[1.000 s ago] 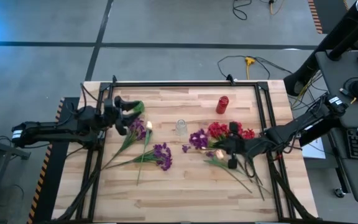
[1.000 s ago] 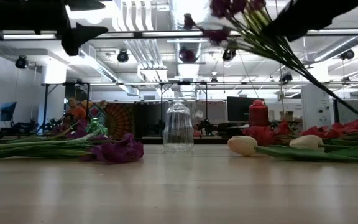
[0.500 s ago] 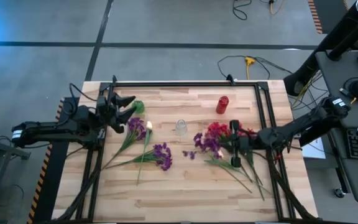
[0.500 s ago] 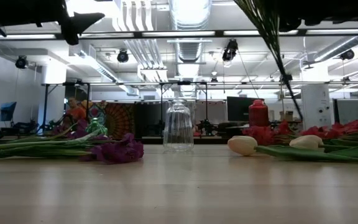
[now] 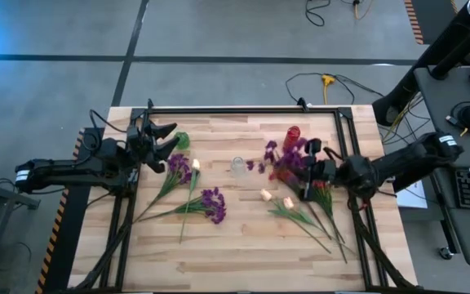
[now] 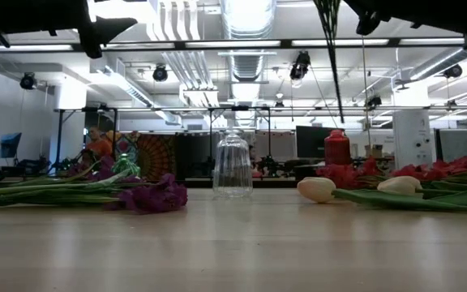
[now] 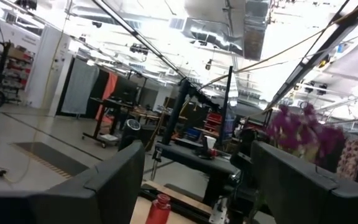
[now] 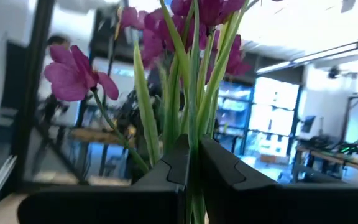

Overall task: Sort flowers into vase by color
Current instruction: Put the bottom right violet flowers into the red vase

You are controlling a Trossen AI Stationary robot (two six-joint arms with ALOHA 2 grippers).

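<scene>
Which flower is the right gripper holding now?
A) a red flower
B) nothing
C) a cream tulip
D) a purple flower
D: in the right wrist view the right gripper is shut on the green stems of the purple flower, and the high view shows it lifted above the table.

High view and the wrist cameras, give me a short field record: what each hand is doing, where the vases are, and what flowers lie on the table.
right hand: shut on purple flower, lifted above the table
left hand: open, empty, raised at table's left
clear vase: upright, mid-table, empty
red vase: upright, behind the held flower
table left: purple flowers
table right: cream tulips, red flowers
</scene>
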